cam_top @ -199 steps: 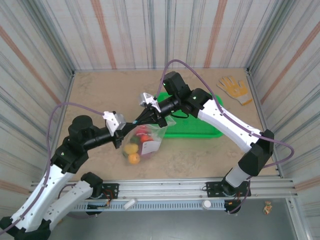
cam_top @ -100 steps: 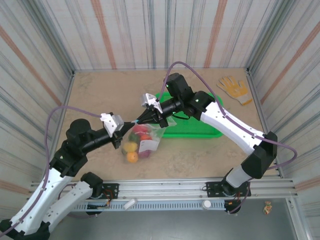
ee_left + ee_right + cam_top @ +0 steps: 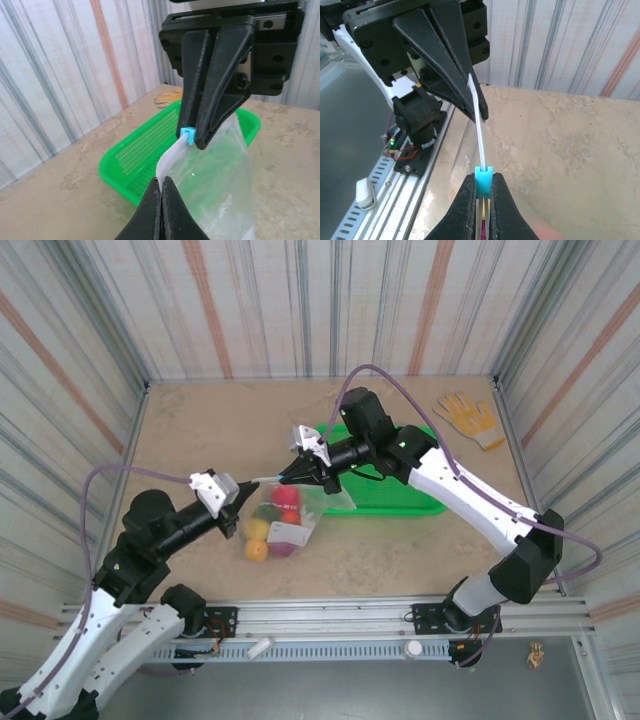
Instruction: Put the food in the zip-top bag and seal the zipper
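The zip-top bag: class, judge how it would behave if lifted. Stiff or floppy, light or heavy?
Probably floppy: the zip-top bag droops below its pinched zipper. Likely bottom-heavy: the food bunches low inside. Its smooth film may slip.

Bag (image 3: 220, 190) pinched by its zipper (image 3: 167, 160)
Left gripper (image 3: 161, 186) at 6 o'clock clamps it; right gripper (image 3: 196, 135) at 1 o'clock grips its blue slider (image 3: 187, 135); basket (image 3: 135, 160) at 8 o'clock, behind.

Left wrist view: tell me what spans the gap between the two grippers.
In the left wrist view, the zipper of the zip-top bag spans it, from the shut left gripper to the blue slider in the shut right gripper.
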